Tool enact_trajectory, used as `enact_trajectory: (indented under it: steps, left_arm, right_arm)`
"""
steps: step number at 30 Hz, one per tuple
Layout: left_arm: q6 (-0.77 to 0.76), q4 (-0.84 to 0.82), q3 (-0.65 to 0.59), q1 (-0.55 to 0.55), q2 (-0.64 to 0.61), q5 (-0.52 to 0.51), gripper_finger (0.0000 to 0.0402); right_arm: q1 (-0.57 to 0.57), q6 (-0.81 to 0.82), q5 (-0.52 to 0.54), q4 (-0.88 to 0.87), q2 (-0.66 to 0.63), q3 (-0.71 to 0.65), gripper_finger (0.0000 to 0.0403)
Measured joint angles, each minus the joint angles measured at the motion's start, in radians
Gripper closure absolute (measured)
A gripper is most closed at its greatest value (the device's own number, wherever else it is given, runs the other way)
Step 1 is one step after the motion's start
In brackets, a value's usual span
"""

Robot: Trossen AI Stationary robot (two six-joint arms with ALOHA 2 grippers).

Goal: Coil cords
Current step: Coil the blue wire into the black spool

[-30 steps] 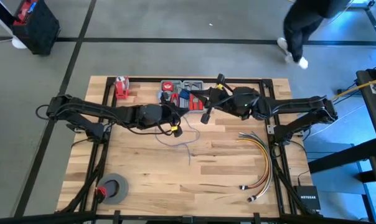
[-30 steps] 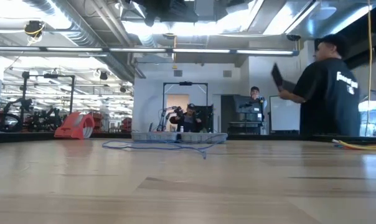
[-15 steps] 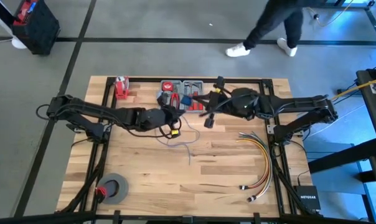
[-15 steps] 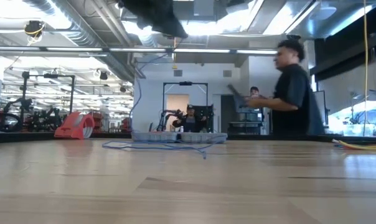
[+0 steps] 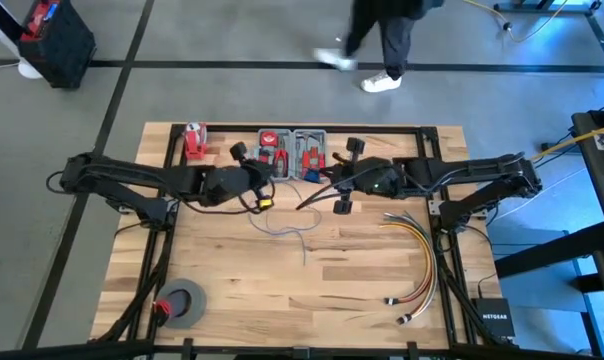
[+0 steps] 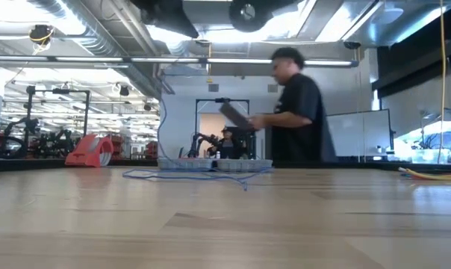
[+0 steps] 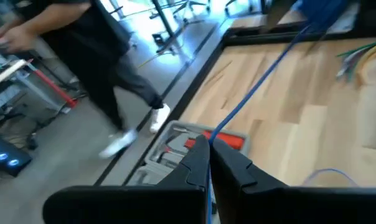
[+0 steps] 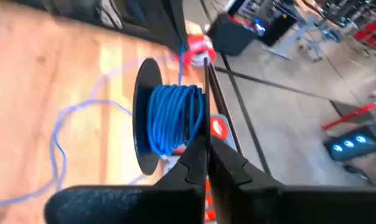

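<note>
Cords [image 5: 282, 228] are lying as a loose blue tangle on the wooden surface [image 5: 232, 290] just in front of the grey tool tray [image 5: 294, 150], with one strand rising off it; in the left wrist view that strand [image 7: 263, 81] is running taut out of the left gripper [image 7: 209, 152], whose jaws are closed on it; in the right wrist view a good part of the cord is sitting wound as a blue coil on a black spool [image 8: 169, 118] just beyond the right gripper [image 8: 208, 146], whose jaws are pinched shut at the spool's edge, though what exactly they are gripping is hard to tell. Compared with a second ago, both arms are now pulled further apart, the left gripper [image 5: 244, 172] sliding back toward its own side and the right gripper [image 5: 344, 178] turning and moving away from the tray; this is probably drawing slack out of the tangle for another wrap, so coiling looks partly done. A person [image 6: 296, 112] is walking past behind the surface, while the coloured cables [image 5: 422, 250] and tape roll [image 5: 182, 302] are lying apart, untouched.
</note>
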Motion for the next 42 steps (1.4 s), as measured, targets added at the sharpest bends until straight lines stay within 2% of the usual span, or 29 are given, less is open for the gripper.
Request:
enact_trajectory:
  steps: [8,15,20,26,33,42]
  left_arm:
    - [-0.129,0.089,0.002,-0.003,-0.021,0.195,0.04]
    - [-0.147,0.21,0.002,-0.015,0.057,0.251,0.04]
    - [-0.132,0.307,0.004,-0.027,0.158,0.258,0.04]
    - [-0.06,0.377,0.005,-0.017,0.249,0.251,0.04]
    - [-0.044,0.405,0.012,0.003,0.263,0.249,0.04]
    - [-0.045,0.41,0.013,0.002,0.265,0.253,0.04]
  right_arm:
    - [-0.01,-0.049,0.121,0.056,0.072,-0.065,0.0397]
    - [-0.034,-0.084,0.233,0.196,0.174,-0.096,0.0397]
    - [-0.043,-0.11,0.235,0.315,0.219,-0.096,0.0397]
    - [-0.044,-0.136,0.216,0.37,0.206,-0.097,0.0397]
    - [-0.028,-0.111,0.151,0.364,0.134,-0.048,0.0397]
    - [0.002,-0.108,0.126,0.348,0.047,-0.002,0.0397]
